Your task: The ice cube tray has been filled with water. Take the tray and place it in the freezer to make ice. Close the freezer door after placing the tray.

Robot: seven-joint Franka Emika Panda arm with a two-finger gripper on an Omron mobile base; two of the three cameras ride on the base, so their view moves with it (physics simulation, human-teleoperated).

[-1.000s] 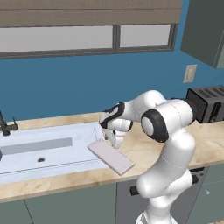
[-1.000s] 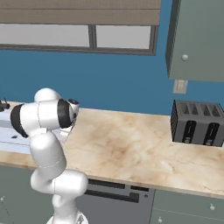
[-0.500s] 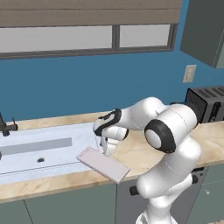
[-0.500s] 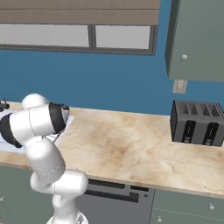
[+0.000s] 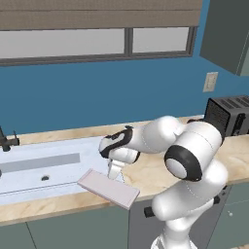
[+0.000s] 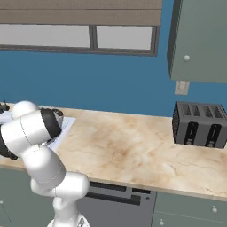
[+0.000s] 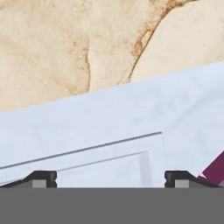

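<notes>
The left base view looks forward and down from behind the arm, over the bench point(image 5: 151, 177) with the sink point(image 5: 39, 168) on its left. The right base view sees the same bench point(image 6: 133, 153) from the other side; both views share the toaster point(image 6: 201, 125). The hand view looks down very near at the sink's rim point(image 7: 109, 118).

under my fingers the ice cube tray point(image 5: 108, 188) looks smooth matt plastic; the counter point(image 6: 133, 150) is glossy veined stone.

Ice cube tray point(image 5: 109, 188) farther left, overhanging counter point(image 5: 160, 171)
</notes>
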